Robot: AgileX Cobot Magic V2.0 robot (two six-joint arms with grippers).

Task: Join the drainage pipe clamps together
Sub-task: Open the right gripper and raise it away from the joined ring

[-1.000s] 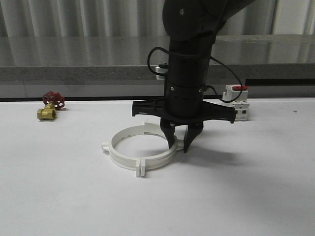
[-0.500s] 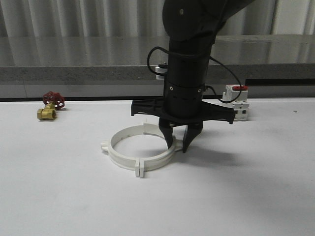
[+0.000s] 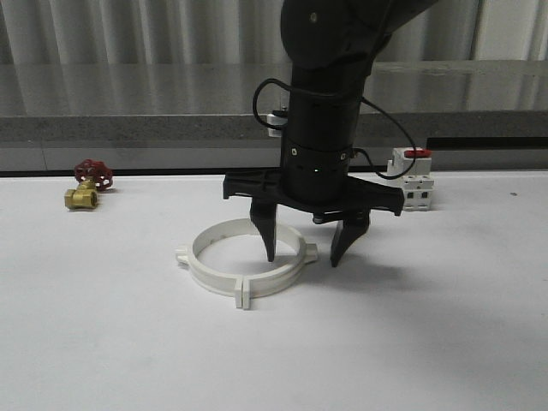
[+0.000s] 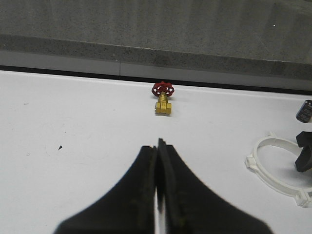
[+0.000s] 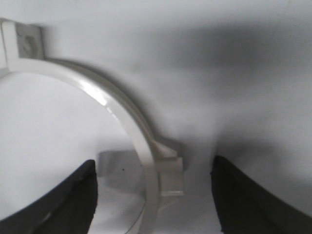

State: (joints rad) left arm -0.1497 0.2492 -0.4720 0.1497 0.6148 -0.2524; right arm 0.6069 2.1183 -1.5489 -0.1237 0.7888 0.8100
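The two white drainage pipe clamps (image 3: 243, 261) lie on the white table as one wide ring with small tabs sticking out at its sides and front. My right gripper (image 3: 301, 254) hangs over the ring's right side, open; one finger is inside the ring, the other outside, straddling the band and its tab (image 5: 168, 168) without touching. The ring also appears in the left wrist view as clamps (image 4: 278, 163) at the far right. My left gripper (image 4: 159, 146) is shut with nothing between its fingers, above bare table.
A brass valve with a red handwheel (image 3: 88, 184) sits at the back left. A white block with a red top (image 3: 413, 177) stands at the back right behind the right arm. A grey ledge (image 3: 128, 127) runs along the table's far edge.
The right gripper has opened from nearly shut on the ring's right side to wide apart, letting go of the band. The ring stays in place.
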